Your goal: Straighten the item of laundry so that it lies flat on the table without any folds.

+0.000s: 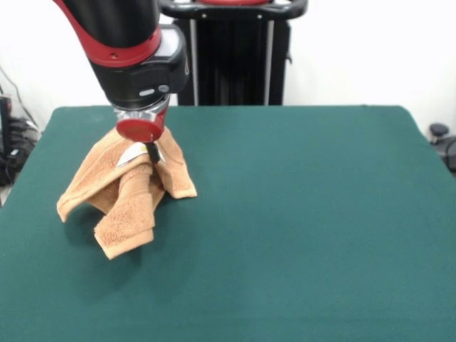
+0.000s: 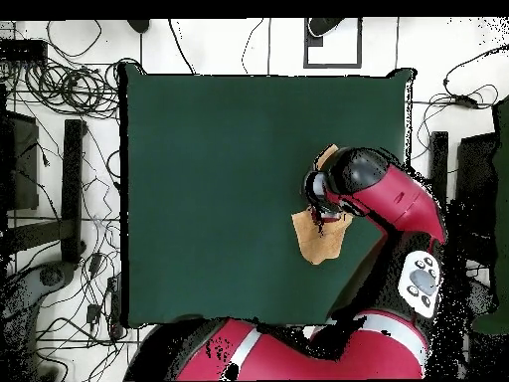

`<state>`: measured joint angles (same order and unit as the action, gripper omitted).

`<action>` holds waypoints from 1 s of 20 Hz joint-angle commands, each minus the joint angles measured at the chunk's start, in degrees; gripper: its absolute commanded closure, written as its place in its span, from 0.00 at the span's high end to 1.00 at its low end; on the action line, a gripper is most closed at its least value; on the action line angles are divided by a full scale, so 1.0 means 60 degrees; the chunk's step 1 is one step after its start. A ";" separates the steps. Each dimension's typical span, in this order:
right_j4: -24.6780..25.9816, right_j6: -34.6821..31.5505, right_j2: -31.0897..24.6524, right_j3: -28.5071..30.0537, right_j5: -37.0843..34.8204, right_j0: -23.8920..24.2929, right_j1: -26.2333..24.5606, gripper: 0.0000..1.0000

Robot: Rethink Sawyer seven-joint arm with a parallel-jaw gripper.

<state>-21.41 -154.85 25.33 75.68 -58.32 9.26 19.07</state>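
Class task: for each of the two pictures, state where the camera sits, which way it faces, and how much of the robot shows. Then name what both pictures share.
Front view: camera across the table, facing the robot; shows the arm's lower end, the gripper holding up the bunched towel, and the pedestal behind.
Overhead view: camera above, looking straight down; shows the arm reaching from the bottom edge over the towel.
Shared: table, towel, arm.

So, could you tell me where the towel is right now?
In the front view the towel hangs bunched from the gripper over the table's left part; its lower folds seem to touch the cloth. Overhead, it shows right of centre, beside the arm.
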 commanded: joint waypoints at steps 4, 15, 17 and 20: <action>-0.0501 -0.2480 -0.0305 0.1544 0.1100 -0.0375 -0.0055 1.00; -0.1081 -0.2747 0.0014 0.2489 0.0877 -0.0768 0.0940 1.00; -0.1207 -0.2675 -0.0071 0.2502 0.0832 -0.0772 0.0995 1.00; -0.1290 -0.2520 -0.0167 0.2313 0.0693 -0.0767 0.1001 1.00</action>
<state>-25.35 -154.85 28.42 83.55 -54.63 6.69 25.12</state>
